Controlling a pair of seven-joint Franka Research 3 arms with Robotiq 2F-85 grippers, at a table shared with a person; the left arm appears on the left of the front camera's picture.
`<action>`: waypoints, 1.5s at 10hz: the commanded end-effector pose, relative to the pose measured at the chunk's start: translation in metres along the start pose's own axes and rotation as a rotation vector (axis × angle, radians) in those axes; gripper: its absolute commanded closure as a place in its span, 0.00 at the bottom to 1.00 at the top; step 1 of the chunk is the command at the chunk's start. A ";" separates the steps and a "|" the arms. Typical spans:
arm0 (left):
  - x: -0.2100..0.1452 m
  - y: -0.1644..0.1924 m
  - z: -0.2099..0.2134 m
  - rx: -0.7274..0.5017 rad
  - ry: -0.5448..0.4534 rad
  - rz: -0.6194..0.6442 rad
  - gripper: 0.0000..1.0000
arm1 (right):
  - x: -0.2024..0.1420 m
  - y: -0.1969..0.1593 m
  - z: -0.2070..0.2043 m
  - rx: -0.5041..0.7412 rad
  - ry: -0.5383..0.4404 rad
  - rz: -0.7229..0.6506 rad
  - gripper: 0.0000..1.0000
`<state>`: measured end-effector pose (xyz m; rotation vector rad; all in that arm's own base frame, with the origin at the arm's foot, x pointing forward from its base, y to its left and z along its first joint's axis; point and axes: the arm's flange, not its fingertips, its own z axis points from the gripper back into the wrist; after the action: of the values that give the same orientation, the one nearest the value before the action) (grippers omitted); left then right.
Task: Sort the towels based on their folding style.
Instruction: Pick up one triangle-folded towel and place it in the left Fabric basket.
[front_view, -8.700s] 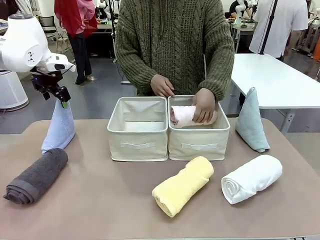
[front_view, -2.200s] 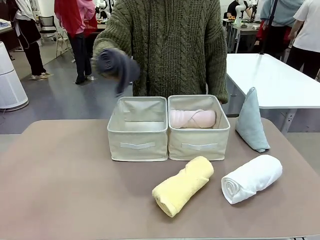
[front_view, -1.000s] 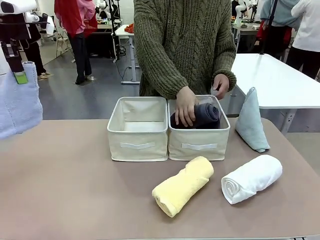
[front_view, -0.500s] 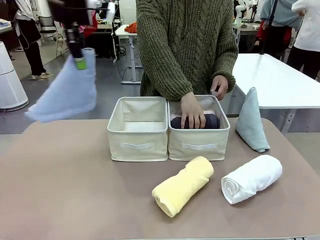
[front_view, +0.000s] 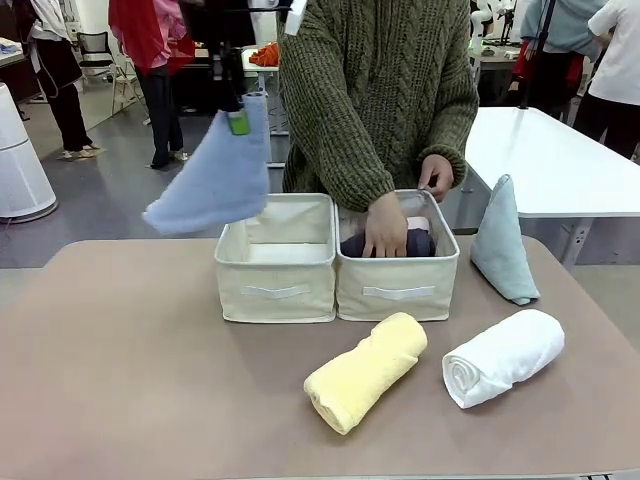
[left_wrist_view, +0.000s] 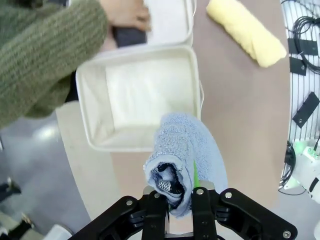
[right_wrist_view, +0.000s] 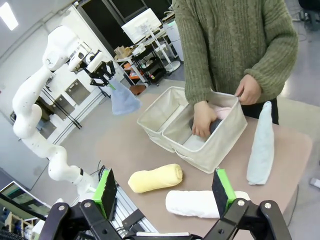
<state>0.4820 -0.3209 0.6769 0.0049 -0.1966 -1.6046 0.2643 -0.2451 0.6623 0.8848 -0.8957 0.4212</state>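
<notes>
Place: a robotics lab in an open hall is indicated.
Robot: a white jointed left arm (right_wrist_view: 31, 100) is seen mounted beside the brown table (front_view: 130, 380).
Furniture: white work tables (front_view: 545, 150) and an office chair (front_view: 95, 45) are set out on a grey floor (front_view: 120, 205).
Equipment: a monitor (right_wrist_view: 141, 24) is raised on a stand among wheeled racks.
People: bystanders (front_view: 150, 40) are seen standing farther back.

The left hand (front_view: 238, 120) has swung the pale blue towel (front_view: 212, 182) rightward to above the left bin's (front_view: 275, 288) edge, and the dark grey towel (front_view: 352, 245) now lies in the right bin (front_view: 398, 290).
</notes>
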 end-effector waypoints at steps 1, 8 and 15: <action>0.006 0.004 0.002 -0.008 -0.111 -0.079 0.85 | 0.001 -0.001 0.001 0.016 -0.018 0.018 0.00; 0.016 0.003 -0.013 0.005 -0.102 -0.057 0.85 | 0.001 -0.001 0.001 0.016 -0.018 0.018 0.00; 0.041 0.027 -0.081 0.039 -0.127 -0.241 0.85 | 0.001 -0.001 0.001 0.016 -0.018 0.018 0.00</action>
<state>0.5171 -0.3717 0.6092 -0.0354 -0.3198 -1.8101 0.2642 -0.2451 0.6623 0.8847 -0.8959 0.4214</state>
